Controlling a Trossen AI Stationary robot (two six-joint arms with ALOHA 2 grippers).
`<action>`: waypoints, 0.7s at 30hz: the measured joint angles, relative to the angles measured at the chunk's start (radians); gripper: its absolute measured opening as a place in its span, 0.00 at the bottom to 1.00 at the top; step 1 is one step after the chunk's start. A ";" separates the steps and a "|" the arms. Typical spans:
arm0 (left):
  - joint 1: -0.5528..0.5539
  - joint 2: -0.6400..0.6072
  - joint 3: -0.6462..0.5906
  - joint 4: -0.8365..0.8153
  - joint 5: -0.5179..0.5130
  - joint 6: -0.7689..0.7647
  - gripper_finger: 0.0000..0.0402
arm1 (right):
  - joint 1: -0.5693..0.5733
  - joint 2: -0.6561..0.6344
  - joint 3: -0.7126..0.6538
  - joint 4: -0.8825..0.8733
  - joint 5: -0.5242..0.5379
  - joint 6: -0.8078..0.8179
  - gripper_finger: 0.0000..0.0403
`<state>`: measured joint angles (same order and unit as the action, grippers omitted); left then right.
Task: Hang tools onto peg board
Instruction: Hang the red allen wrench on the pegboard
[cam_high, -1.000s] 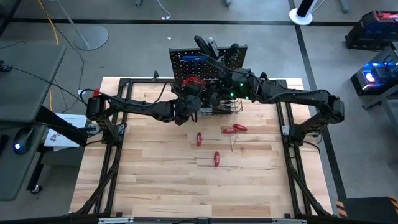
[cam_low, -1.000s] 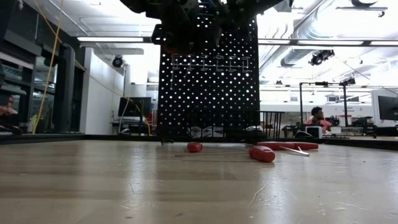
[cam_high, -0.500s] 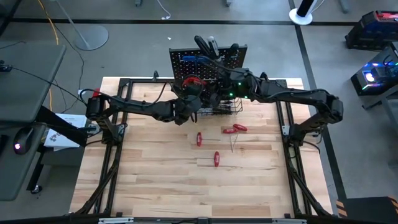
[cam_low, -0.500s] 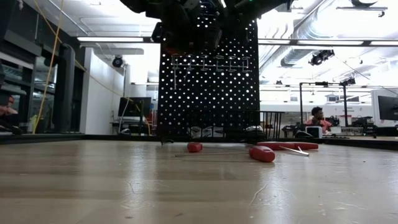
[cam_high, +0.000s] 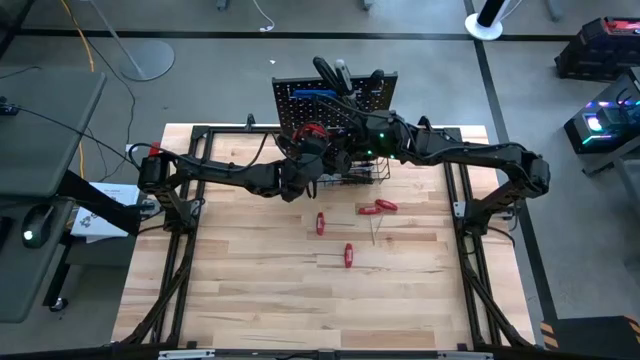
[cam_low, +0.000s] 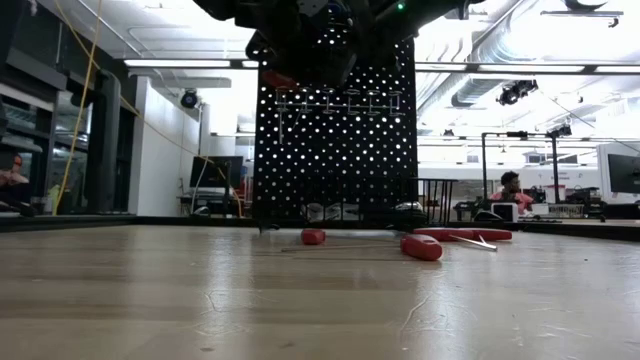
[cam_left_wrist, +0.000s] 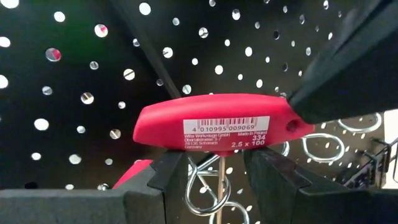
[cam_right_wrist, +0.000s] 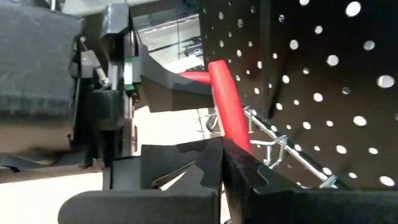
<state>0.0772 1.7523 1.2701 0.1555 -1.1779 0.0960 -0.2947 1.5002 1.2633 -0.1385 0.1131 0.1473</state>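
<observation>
A red T-handle key (cam_left_wrist: 217, 121) with a white label is up in front of the black peg board (cam_high: 335, 100), also visible in the right wrist view (cam_right_wrist: 227, 106) and the high view (cam_high: 310, 131). My right gripper (cam_right_wrist: 222, 162) is shut at its handle, not around it. My left gripper (cam_left_wrist: 217, 180) is open. Its fingers stand on either side of the key's thin shaft (cam_left_wrist: 217, 171), just under the handle; I cannot tell whether they touch it. Metal loop hooks (cam_left_wrist: 323, 146) stick out of the board right behind the key. My right gripper has its closed fingertips at one end of the red handle (cam_right_wrist: 235, 134), coming about level from the table's right side. In the left wrist view one of its fingers (cam_left_wrist: 348, 68) covers that end (cam_left_wrist: 289, 124). The key is clear of the table, handle roughly level, shaft pointing down.
Four red-handled tools (cam_high: 320, 223) (cam_high: 348, 255) lie on the wooden table in front of the board,, (cam_high: 378, 207). A black wire basket (cam_high: 360, 178) hangs at the board's foot. A blue T-handle (cam_high: 318, 93) and black-handled tools (cam_high: 330, 72) hang on the board.
My right gripper has stayed almost in place at the red key's handle. The left gripper has stayed open under the handle.
</observation>
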 joint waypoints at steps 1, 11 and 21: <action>0.000 0.000 0.000 0.000 0.000 0.013 0.37 | -0.002 0.000 0.000 0.000 0.001 -0.009 0.00; -0.029 0.000 -0.001 0.006 0.018 0.122 0.37 | -0.044 0.000 0.000 0.000 -0.046 -0.043 0.00; -0.094 -0.006 -0.001 0.008 0.005 0.210 0.37 | -0.046 0.000 0.000 0.000 -0.060 -0.044 0.00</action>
<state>-0.0166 1.7466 1.2694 0.1633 -1.1730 0.3062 -0.3408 1.5002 1.2633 -0.1383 0.0527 0.1036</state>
